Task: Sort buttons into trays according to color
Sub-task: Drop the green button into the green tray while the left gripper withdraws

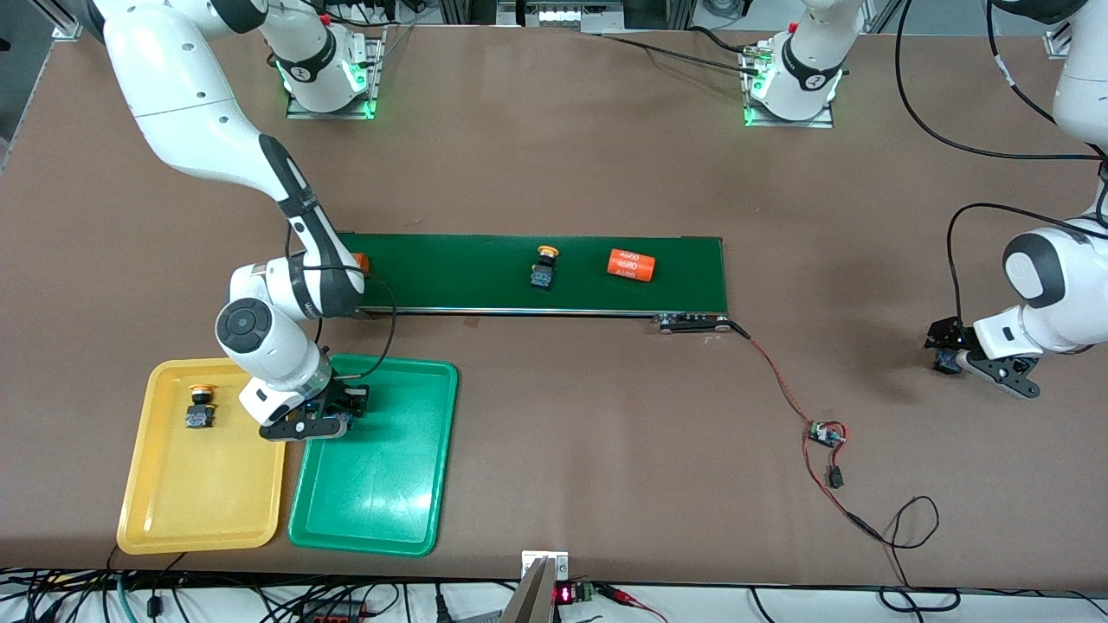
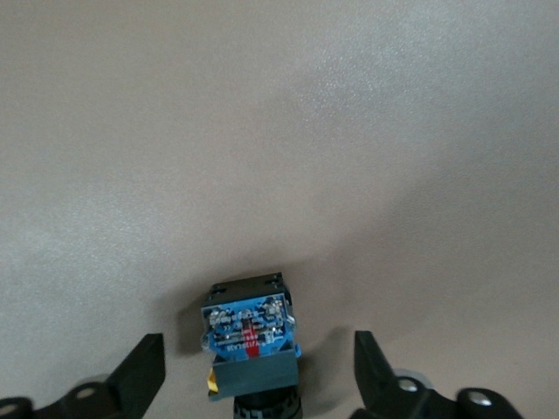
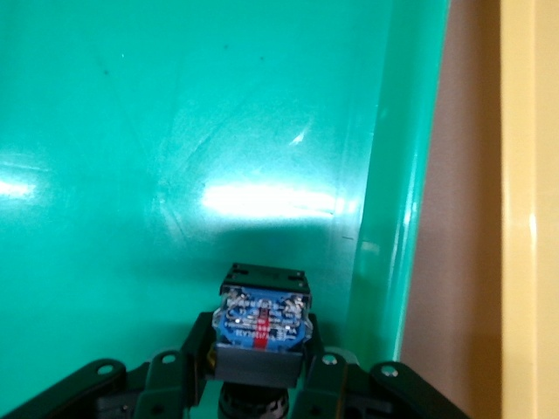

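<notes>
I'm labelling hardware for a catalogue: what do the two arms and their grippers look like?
Both arms are glossy white with dark grey joint rings and round dark caps; bases glow green. Black cables trail along them. The left gripper and right gripper have black angular two-finger jaws.

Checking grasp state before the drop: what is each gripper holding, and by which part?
Right gripper, over the green tray, clamps a button by its body's sides. Left gripper is open around a button on the table, not gripping it.
</notes>
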{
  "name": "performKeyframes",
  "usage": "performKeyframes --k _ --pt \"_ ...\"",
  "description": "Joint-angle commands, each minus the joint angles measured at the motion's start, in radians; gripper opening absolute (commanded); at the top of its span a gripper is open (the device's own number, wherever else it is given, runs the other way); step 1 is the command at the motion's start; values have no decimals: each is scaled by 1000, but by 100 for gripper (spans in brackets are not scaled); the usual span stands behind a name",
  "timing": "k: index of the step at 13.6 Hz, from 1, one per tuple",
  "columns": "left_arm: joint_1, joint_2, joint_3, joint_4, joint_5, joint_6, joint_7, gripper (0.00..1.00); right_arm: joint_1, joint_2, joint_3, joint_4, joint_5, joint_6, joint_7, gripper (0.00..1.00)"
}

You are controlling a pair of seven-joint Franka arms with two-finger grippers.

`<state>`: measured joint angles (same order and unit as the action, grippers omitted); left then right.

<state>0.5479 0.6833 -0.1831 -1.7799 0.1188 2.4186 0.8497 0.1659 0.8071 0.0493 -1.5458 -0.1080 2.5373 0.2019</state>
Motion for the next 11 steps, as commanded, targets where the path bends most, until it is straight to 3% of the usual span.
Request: performKeyframes --k 1,2,3,6,11 --pt "1 -10 -3 5 -7 -51 -6 14 6 24 0 27 -4 17 -4 53" --pt "0 -14 -3 5 -7 -73 -1 0 9 23 0 27 -4 17 -3 63" --pt "-2 -18 -3 5 -2 -94 6 0 9 23 0 27 -2 17 -1 77" --pt "-8 -80 -36 7 -2 -192 -7 0 15 3 0 27 4 9 -6 93" --pt "-12 -205 -188 7 -5 -404 -142 0 14 -81 0 23 5 -84 -7 95"
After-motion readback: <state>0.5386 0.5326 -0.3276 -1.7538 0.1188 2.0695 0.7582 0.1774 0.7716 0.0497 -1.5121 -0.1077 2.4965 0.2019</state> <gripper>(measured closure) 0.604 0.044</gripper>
